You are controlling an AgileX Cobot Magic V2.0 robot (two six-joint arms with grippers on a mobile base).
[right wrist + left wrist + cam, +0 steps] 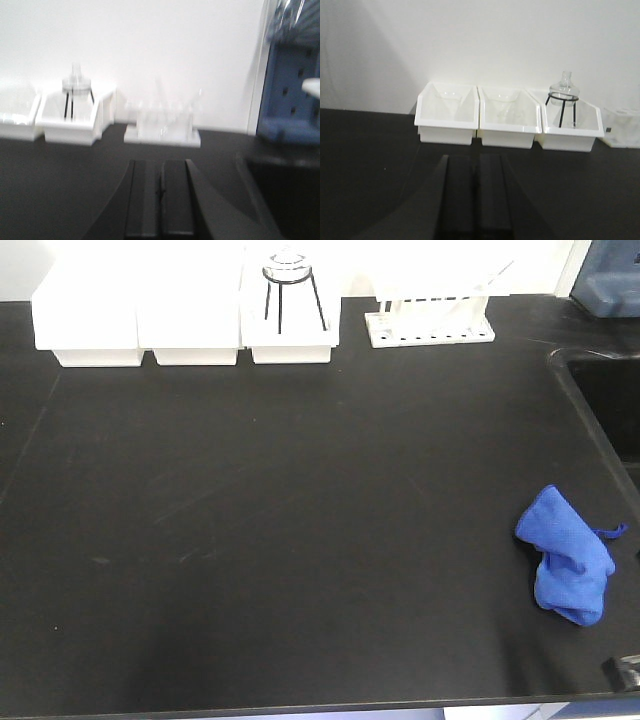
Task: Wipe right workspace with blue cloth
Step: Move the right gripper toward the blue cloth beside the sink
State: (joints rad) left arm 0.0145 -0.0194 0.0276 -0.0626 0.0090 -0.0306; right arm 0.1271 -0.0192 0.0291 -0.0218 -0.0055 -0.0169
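Left gripper [476, 165] fingers pressed together, empty | right gripper [161, 170] the same | blue cloth [568, 556] bunched at front right of black benchtop [300, 520] (untouched) | step: we have yet to grasp it | next: spread right fingers, lower onto folds
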